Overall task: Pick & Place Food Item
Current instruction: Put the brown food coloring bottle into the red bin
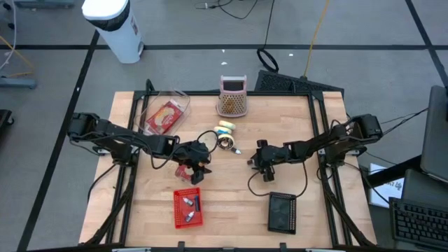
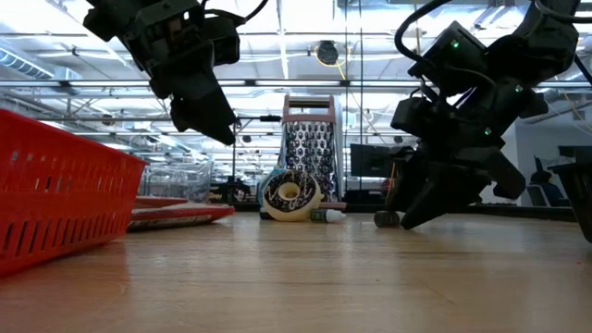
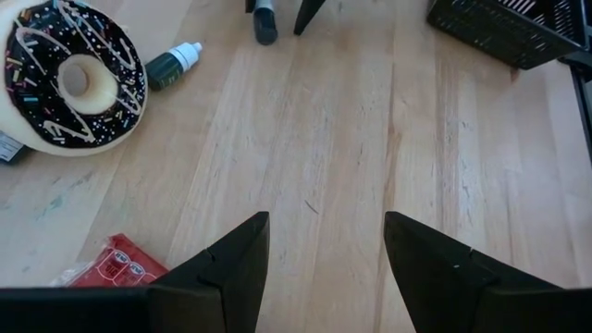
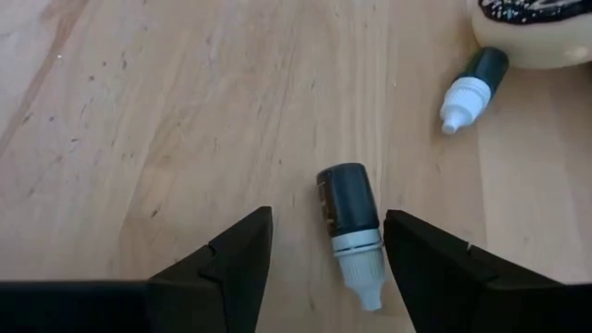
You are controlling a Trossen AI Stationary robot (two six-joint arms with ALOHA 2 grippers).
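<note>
A chocolate-iced doughnut (image 1: 224, 142) (image 3: 69, 79) rests on its lower rim at the table's middle, with its iced face tipped toward the near edge (image 2: 289, 194). A white-capped dark bottle (image 4: 472, 83) lies beside it. A second small dark bottle (image 4: 350, 217) lies on its side on the wood between the fingers of my right gripper (image 4: 326, 217) (image 1: 253, 159), which is open and low over the table; I see no contact. My left gripper (image 3: 326, 222) (image 1: 201, 159) hangs open above the table with nothing between its fingers. A red packet (image 3: 116, 266) lies just below it.
A red basket (image 1: 187, 208) with small items sits near the front edge, and a black basket (image 1: 282, 211) is to its right. A clear box with red food (image 1: 166, 115) and a grater (image 1: 232, 96) stand at the back. A yellow item (image 1: 225, 127) lies behind the doughnut.
</note>
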